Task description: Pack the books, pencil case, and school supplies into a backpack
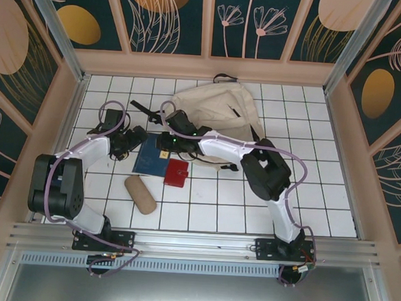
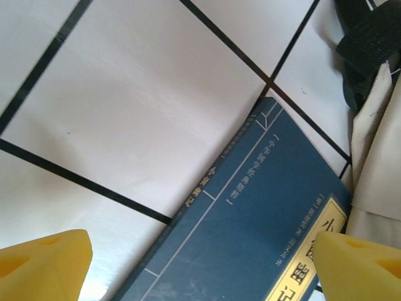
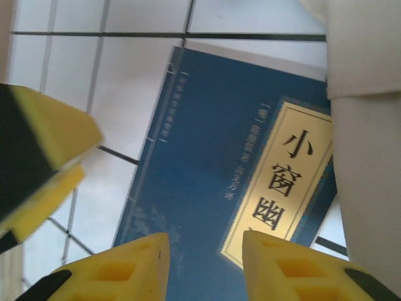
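Observation:
The navy books [image 1: 149,158] lie stacked on the tiles just left of the beige backpack [image 1: 217,110]. The top cover [image 3: 207,175] carries a yellow label [image 3: 288,182], and a second navy edge peeks out beneath it. My right gripper [image 3: 205,269] hovers over that cover, its jaws apart with nothing between them. My left gripper [image 2: 200,269] stands wide open over the book's [image 2: 250,213] left part, one yellow finger [image 3: 37,157] showing in the right wrist view. The red square school supplies [image 1: 177,172] lie at the books' right corner. The tan pencil case [image 1: 140,194] lies nearer, to the left.
Backpack fabric [image 3: 369,157] overhangs the books' right edge, and a black strap [image 2: 369,44] lies beside it. Both arms meet over the books in the top view. Wooden walls [image 1: 65,113] close in the tiled table on three sides.

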You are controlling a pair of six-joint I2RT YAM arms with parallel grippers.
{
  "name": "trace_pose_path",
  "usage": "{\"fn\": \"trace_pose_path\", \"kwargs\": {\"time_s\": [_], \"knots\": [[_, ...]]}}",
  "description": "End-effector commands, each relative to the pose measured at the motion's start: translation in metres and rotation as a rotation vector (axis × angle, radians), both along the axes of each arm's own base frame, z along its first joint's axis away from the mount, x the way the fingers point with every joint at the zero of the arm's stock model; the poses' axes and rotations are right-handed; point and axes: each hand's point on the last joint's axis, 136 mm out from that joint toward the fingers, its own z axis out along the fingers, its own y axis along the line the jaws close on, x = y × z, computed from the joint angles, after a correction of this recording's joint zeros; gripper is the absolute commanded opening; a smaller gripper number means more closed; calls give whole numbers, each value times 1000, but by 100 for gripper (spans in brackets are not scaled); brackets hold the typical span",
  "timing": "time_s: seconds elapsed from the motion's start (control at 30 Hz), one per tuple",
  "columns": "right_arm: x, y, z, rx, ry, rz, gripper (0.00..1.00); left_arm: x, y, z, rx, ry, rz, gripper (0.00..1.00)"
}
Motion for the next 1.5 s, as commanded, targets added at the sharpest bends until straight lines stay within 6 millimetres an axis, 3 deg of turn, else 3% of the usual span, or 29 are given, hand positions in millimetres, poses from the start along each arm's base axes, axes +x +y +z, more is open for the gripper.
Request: {"fn": "trace_pose_path", "kwargs": {"time_s": [0.0,0.37,0.67,0.83,1.0,1.27,1.47], "knots": [[6,-20,-29,-134,24,-54,38,-9,0,-9,22,34,-55,89],[12,-24,-55,-192,51,-41,37,-16,-5,-30,6,78,-85,80],[19,-2,-61,-134,72,21,32,-15,-29,-39,-91,72,-212,74],[32,9,-62,-64,86,16,31,6,-37,-20,-118,-12,-267,73],[43,19,-59,-6,96,30,31,25,-54,12,-216,-119,-327,73],[45,21,-64,6,112,31,31,25,-69,47,-295,-200,-388,73],[47,17,-66,13,125,17,31,24,-74,50,-352,-203,-373,70]]}}
